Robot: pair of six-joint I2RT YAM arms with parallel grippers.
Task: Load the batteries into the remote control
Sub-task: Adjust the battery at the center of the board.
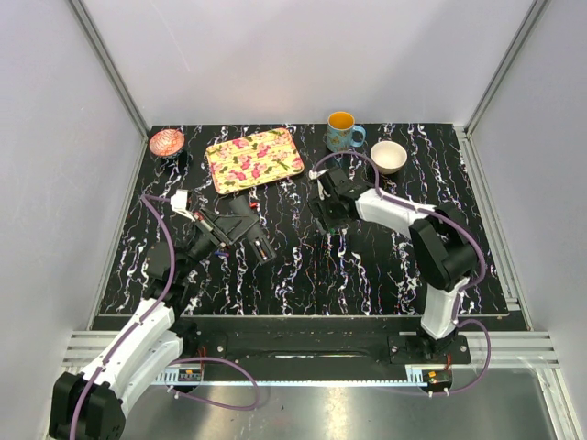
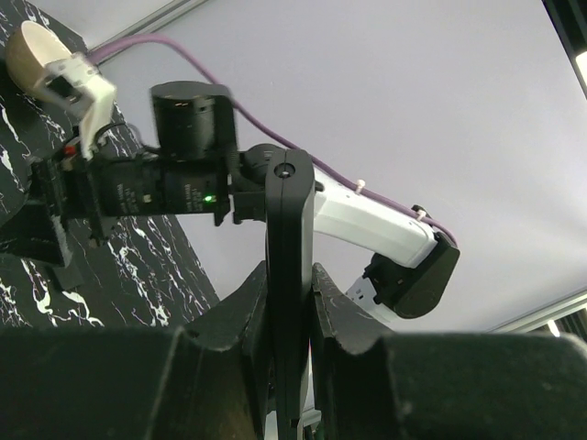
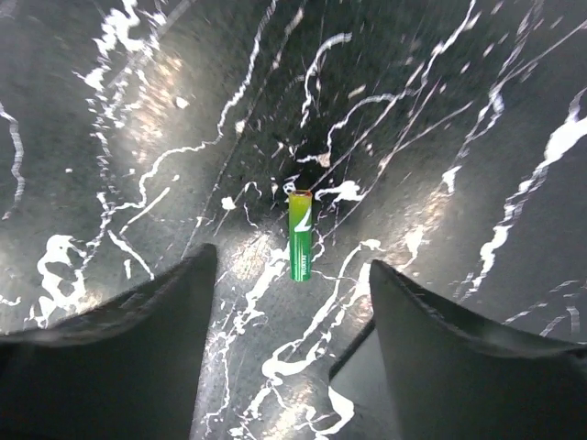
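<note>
My left gripper (image 1: 240, 226) is shut on the remote control (image 1: 260, 241), a slim black bar held above the table left of centre. In the left wrist view the remote (image 2: 288, 211) stands edge-on, clamped between the two fingers of the left gripper (image 2: 290, 275). My right gripper (image 1: 326, 213) hangs low over the table at centre back. In the right wrist view it (image 3: 292, 266) is open, and one green-yellow battery (image 3: 300, 235) lies flat on the table between its fingertips, untouched. I see no other batteries.
A floral tray (image 1: 254, 159) lies at the back left, with a small pink dish (image 1: 166, 142) beside it. A blue mug (image 1: 343, 131) and a white bowl (image 1: 388, 157) stand at the back right. The right arm (image 2: 367, 220) crosses the left wrist view.
</note>
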